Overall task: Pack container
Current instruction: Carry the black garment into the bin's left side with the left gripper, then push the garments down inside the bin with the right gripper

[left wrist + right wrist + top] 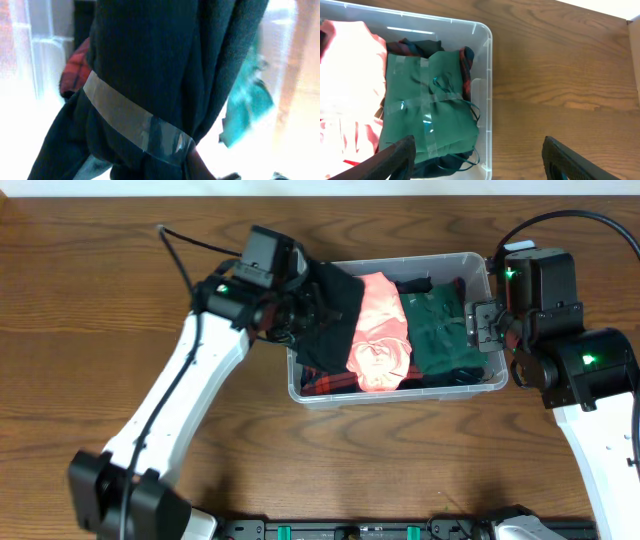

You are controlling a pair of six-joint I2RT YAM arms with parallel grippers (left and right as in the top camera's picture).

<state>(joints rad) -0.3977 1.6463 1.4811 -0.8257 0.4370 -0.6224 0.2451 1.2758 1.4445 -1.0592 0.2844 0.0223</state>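
Observation:
The container [400, 396] is a clear plastic tub in the middle of the table, full of folded cloth. My left gripper [300, 305] is at its left end, shut on a black cloth bundle [330, 315]. That bundle fills the left wrist view [150, 60], bound with clear tape [135, 120]. A coral bundle [378, 330] lies in the middle and a green taped bundle [435, 330] on the right. My right gripper [478, 325] is open and empty. In the right wrist view its fingers [477, 152] straddle the tub's right wall [489, 75], next to the green bundle [425, 100].
Red plaid cloth [320, 385] lies at the tub's front left under the black bundle and also shows in the left wrist view [75, 70]. Bare wooden table [90, 310] surrounds the tub. A black rail [350, 530] runs along the front edge.

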